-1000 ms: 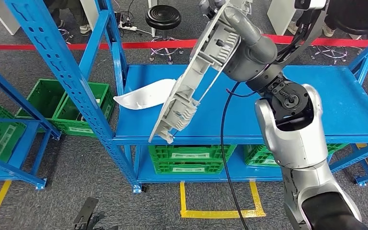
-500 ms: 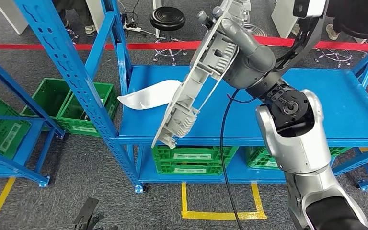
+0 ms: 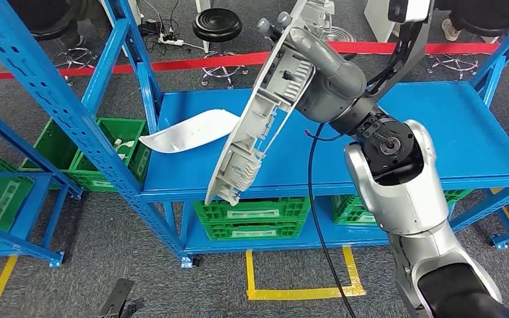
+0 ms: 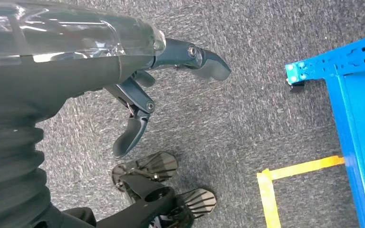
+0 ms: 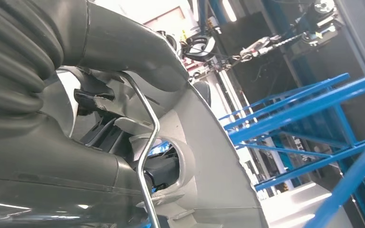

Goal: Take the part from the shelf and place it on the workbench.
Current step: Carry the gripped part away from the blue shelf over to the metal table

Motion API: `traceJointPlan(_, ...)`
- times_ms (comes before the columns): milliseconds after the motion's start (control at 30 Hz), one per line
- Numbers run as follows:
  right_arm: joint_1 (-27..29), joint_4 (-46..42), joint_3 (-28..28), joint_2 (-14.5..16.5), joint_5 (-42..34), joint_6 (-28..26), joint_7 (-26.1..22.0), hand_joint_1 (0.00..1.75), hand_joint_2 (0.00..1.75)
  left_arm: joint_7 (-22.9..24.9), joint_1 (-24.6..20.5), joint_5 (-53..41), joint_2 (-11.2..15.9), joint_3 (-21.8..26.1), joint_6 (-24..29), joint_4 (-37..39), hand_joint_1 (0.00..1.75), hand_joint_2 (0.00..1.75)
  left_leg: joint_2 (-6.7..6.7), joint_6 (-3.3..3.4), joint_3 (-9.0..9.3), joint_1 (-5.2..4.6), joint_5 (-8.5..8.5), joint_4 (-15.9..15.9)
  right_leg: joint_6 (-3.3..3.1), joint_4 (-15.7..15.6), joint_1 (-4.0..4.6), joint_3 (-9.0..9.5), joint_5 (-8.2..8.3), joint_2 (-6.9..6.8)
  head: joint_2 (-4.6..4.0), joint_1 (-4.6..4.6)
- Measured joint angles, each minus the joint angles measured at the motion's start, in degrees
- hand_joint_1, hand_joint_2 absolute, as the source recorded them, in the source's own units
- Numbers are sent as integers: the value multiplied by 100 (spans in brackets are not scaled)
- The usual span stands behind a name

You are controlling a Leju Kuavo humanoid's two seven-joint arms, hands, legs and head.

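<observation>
Part (image 3: 258,112), long stiff light-looking plastic panel, centre frame, gripped near its top by my right hand (image 3: 285,36); left hand (image 4: 142,90) loosely open, empty.

Beyond the red barrier tape (image 3: 139,65) stands a black round stool (image 3: 216,25), while on the nearer side of that tape green crates (image 3: 260,218) sit low down and yellow floor tape (image 3: 298,291) marks the grey carpet.

The floor (image 3: 93,265) is grey carpet with yellow tape lines (image 3: 298,291). At 12 o'clock a red tape line (image 3: 172,63) crosses, and a black stool (image 3: 217,25) stands behind it.
</observation>
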Motion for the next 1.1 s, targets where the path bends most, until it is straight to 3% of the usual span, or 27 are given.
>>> traceJointPlan(33, -3, -1, 13, -4, 1, 0, 0, 175, 175, 0, -1, 2, 3, -3, 0, 2, 0, 175, -3, 1, 187, 11, 215, -370, 16, 9, -2, -7, 15, 2, 0, -10)
traceJointPlan(100, -15, -5, 27, -11, 6, 1, -2, 175, 175, -2, -7, 19, 8, -5, 0, 5, 0, 175, -22, 17, 498, 15, 478, -1012, 72, 30, 13, -34, 52, 13, 0, -31)
traceJointPlan(133, -22, -8, 31, -14, 10, 2, -3, 175, 175, -3, -5, 31, 8, -6, 0, 6, 0, 175, -33, 41, 558, 11, 524, -1164, 107, 34, 20, -50, 80, 19, 0, -31)
traceJointPlan(233, -28, -12, 35, -25, 18, 6, -8, 175, 175, -9, 3, 50, 2, -15, 0, 9, 0, 175, -44, 174, 494, -7, 616, -1201, 213, 3, 8, -89, 157, 26, 0, -17)
traceJointPlan(267, -30, -11, 35, -32, 20, 6, -9, 175, 175, -11, 0, 50, 0, -20, 0, 10, 0, 175, -41, 225, 455, -4, 668, -1207, 243, 57, 1, -125, 71, 24, 0, -7)
traceJointPlan(300, -33, -11, 35, -39, 23, 6, -11, 175, 175, -13, -3, 51, -1, -24, 1, 10, 0, 175, -35, 273, 403, 2, 725, -1216, 268, 226, -4, -187, -116, 22, 0, 15)
traceJointPlan(367, -36, -10, 36, -46, 30, 5, -14, 175, 175, -14, 0, 57, -1, -27, 7, 11, 0, 175, -27, 338, 276, -9, 832, -1218, 296, 891, -9, -368, -684, 15, 0, 85)
traceJointPlan(400, -31, -9, 36, -49, 33, 4, -15, 175, 175, -15, 4, 62, 1, -27, 10, 13, 0, 175, -25, 355, 207, -24, 882, -1216, 297, 1265, -9, -439, -915, 14, 0, 118)
traceJointPlan(433, -24, -8, 37, -52, 37, 4, -16, 175, 175, -17, 9, 68, 1, -27, 14, 14, 0, 175, -24, 365, 138, -43, 934, -1213, 287, 1528, -3, -456, -1038, 14, 0, 145)
traceJointPlan(467, -19, -7, 37, -55, 42, 3, -17, 175, 175, -22, 12, 78, 1, -28, 17, 15, 0, 175, -23, 373, 71, -66, 984, -1212, 261, 1607, 8, -388, -1041, 14, 0, 168)
traceJointPlan(500, -19, -7, 38, -57, 44, 3, -17, 175, 175, -26, 13, 87, 1, -30, 19, 17, 0, 175, -23, 380, 10, -94, 1033, -1211, 216, 1480, 29, -224, -948, 15, 0, 191)
traceJointPlan(567, -45, -10, 38, -57, 48, 4, -19, 175, 175, -33, 13, 108, -11, -34, 25, 16, 0, 175, -21, 384, -82, -141, 1120, -1210, 40, 764, 115, 311, -718, 19, 0, 226)
traceJointPlan(633, -84, -22, 38, -57, 48, 5, -21, 175, 175, -39, 9, 117, -34, -37, 29, 11, 0, 175, -6, 356, -140, -153, 1205, -1215, -115, 67, 198, 751, -663, 12, 0, 215)
traceJointPlan(667, -99, -27, 38, -58, 49, 5, -23, 175, 175, -42, 8, 121, -46, -38, 31, 10, 0, 175, 8, 331, -163, -143, 1249, -1222, -151, -107, 229, 841, -672, 9, 0, 204)
traceJointPlan(733, -110, -26, 39, -59, 50, 4, -26, 175, 175, -46, 10, 125, -45, -39, 33, 14, 0, 175, 27, 274, -197, -124, 1322, -1249, -149, -230, 234, 849, -579, 0, -1, 220)
traceJointPlan(767, -114, -20, 42, -59, 51, 2, -26, 175, 175, -46, 10, 125, -47, -42, 33, 16, 0, 175, 28, 241, -220, -122, 1281, -1238, -141, -286, 217, 831, -502, -13, -1, 230)
traceJointPlan(800, -121, -13, 46, -59, 50, 2, -26, 175, 175, -46, 8, 126, -48, -46, 33, 18, 0, 175, 22, 201, -261, -116, 1149, -1162, -141, -341, 191, 801, -423, -28, -1, 224)
traceJointPlan(833, -129, -6, 51, -59, 49, 1, -26, 175, 175, -46, 5, 128, -47, -52, 37, 20, 0, 175, 10, 157, -326, -99, 914, -976, -133, -380, 163, 754, -345, -42, -1, 199)
traceJointPlan(900, -139, 5, 62, -60, 48, 1, -26, 175, 175, -45, 3, 140, -42, -70, 46, 25, 0, 175, -8, 54, -482, -38, 381, -334, -123, -377, 138, 609, -227, -51, -1, 125)
traceJointPlan(933, -139, 11, 71, -60, 48, 2, -26, 175, 175, -45, 3, 150, -38, -80, 51, 27, 0, 175, -11, 6, -531, -6, 247, -19, -101, -362, 120, 523, -173, -56, 0, 97)
traceJointPlan(967, -139, 16, 81, -60, 46, 2, -27, 175, 175, -44, 4, 158, -36, -88, 55, 29, 0, 175, -9, -40, -523, 26, 254, 174, -73, -338, 95, 432, -121, -63, 0, 76)
traceJointPlan(1033, -141, 22, 108, -60, 41, 4, -29, 175, 175, -44, 2, 168, -32, -99, 61, 31, 0, 175, 3, -134, -248, 95, 547, 35, 0, -247, 31, 229, -36, -73, 0, 44)
traceJointPlan(1100, -148, 18, 128, -60, 37, 5, -34, 175, 175, -46, -9, 169, -26, -108, 64, 31, 0, 175, 11, -212, 262, 147, 637, -612, 84, -97, -13, 32, 14, -79, 0, 2)
